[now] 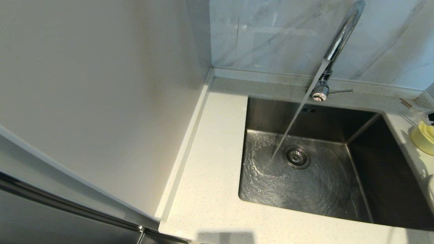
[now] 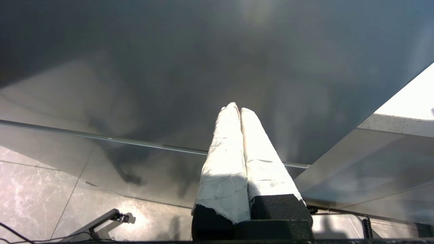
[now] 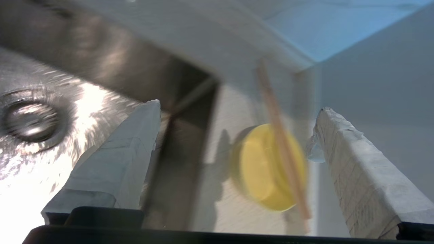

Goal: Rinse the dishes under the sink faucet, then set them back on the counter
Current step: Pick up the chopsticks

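The chrome sink faucet is running, and its stream falls into the steel basin beside the drain strainer. Of the dishes, the pale-yellow bowl stands on the counter right of the sink. In the right wrist view the light-wood chopsticks lie across this bowl. My right gripper hovers above them, open, with nothing between its wrapped fingers. My left gripper is shut and empty, parked low in front of a grey cabinet face.
A cream side wall bounds the counter on the left, and the marble wall stands behind the low raised back edge. The chopstick ends poke out near the back right corner. A pale rounded rim shows at the right border.
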Available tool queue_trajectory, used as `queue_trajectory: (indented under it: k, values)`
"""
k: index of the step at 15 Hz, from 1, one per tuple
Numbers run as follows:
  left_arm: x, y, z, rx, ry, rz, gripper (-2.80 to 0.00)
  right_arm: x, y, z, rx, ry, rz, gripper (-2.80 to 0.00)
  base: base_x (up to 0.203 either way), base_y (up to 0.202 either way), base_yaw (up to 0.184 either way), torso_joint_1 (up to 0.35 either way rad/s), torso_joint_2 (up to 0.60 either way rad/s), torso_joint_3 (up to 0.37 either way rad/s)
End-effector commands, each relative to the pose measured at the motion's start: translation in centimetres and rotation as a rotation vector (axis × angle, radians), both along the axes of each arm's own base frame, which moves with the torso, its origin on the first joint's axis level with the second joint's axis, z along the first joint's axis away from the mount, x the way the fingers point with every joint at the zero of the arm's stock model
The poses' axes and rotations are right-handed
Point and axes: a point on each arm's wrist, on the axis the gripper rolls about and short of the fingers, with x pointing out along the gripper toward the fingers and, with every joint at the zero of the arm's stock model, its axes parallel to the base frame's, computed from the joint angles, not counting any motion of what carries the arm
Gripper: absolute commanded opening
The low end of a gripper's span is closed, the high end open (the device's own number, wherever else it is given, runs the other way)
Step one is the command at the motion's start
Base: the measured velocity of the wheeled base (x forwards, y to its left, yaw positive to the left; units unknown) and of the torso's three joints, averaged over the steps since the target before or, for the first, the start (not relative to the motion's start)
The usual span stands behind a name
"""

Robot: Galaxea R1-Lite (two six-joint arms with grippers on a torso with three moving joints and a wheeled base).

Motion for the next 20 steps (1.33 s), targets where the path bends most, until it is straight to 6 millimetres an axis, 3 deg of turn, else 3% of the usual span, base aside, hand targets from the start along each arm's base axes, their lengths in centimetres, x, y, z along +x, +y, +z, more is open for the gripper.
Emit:
queue_trajectory:
  k: [1,6,8,12,20]
  values:
    - [0.0,0.0,0.0,0.001,0.000,0.000,-2.80,2.4,-1.2,-1.2,-0.006,0.016,-0.062,0.00,0.000,0.000,0.000,0.000,0.00,0.000]
    - [0.0,0.0,0.0,-0.001,0.000,0.000,-2.80,7.2,-4.6,-2.4,-0.190,-0.078,-0.262,0.00,0.000,0.000,0.000,0.000,0.00,0.000]
    - [0.0,0.0,0.0,-0.001,0.000,-0.002,-2.80,7.4,-5.9,-3.0,-0.274,-0.055,-0.313,0.00,0.000,0.000,0.000,0.000,0.00,0.000]
    - [0.0,0.0,0.0,-0.001,0.000,0.000,-2.80,7.7,-5.8,-2.9,-0.314,-0.049,-0.279,0.00,0.000,0.000,0.000,0.000,0.00,0.000]
    - [0.0,0.0,0.0,-0.001,0.000,0.000,-2.80,8.2,-5.3,-3.0,-0.681,0.024,-0.021,0.00,0.000,0.000,0.000,0.000,0.00,0.000]
